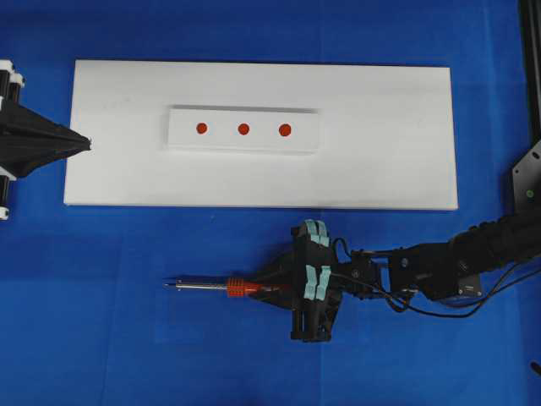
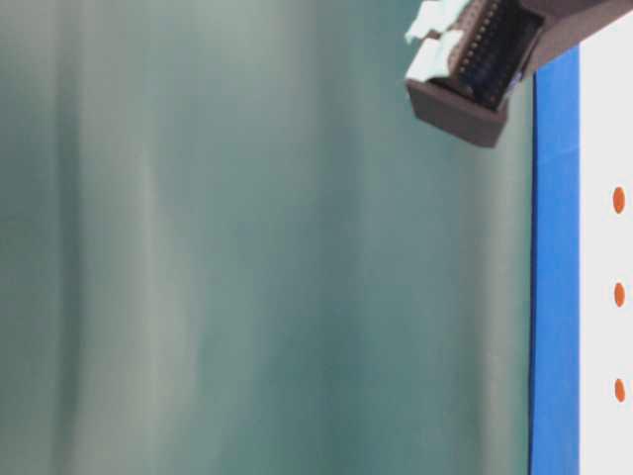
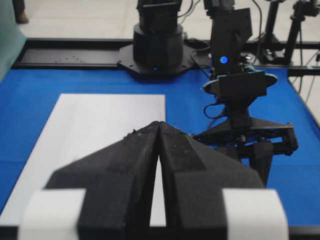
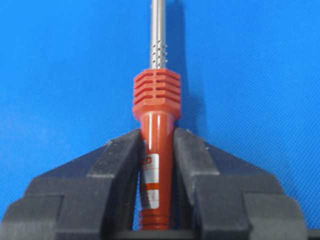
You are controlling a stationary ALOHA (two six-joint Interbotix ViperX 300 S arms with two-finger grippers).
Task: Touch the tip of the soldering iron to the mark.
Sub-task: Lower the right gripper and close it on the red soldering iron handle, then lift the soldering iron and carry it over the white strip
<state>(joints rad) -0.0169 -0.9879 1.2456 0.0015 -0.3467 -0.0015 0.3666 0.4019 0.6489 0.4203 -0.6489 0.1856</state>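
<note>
The soldering iron lies flat on the blue mat below the white board, its silver tip pointing left. My right gripper is shut on its red-orange handle, just behind the ribbed collar. The shaft runs up out of the right wrist view. The mark is the middle of three red dots on a raised white strip, well above the tip; it also shows in the table-level view as the mark. My left gripper is shut and empty, its tips over the board's left edge.
The white board fills the upper middle of the blue mat. The right arm and its black cables stretch in from the right. A black frame post stands at the far right. A blurred green surface fills most of the table-level view.
</note>
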